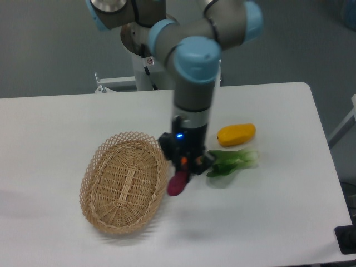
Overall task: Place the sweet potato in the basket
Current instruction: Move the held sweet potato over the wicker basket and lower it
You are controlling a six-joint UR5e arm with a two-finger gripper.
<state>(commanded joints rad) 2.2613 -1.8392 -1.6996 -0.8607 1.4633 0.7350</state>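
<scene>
One arm over the white table (67, 117), one gripper (183, 167) pointing down, a small blue light glowing on its body. The gripper is clamped on the sweet potato (177, 184) — the magenta tuber hangs tilted from between the fingers, its lower end hovering just past the right rim of the basket (123, 181). Not inside it: beside it, at the edge, over the table surface with a faint shadow below.

Counting the produce: one sweet potato, in the grip. One yellow oblong fruit (236, 134) lying on the table to the right of the arm. One leafy green vegetable (232, 161) just below that yellow fruit, its leafy end towards the gripper and close to it. A sliver of orange shows right at the gripper's fingers — mostly hidden by the gripper, so I can't tell what it is from here.

One basket, oval, tan wicker with a looped rim, lying left of centre on the table, nothing in it. The yellow fruit and the green vegetable sit near each other, both well apart from the basket.
</scene>
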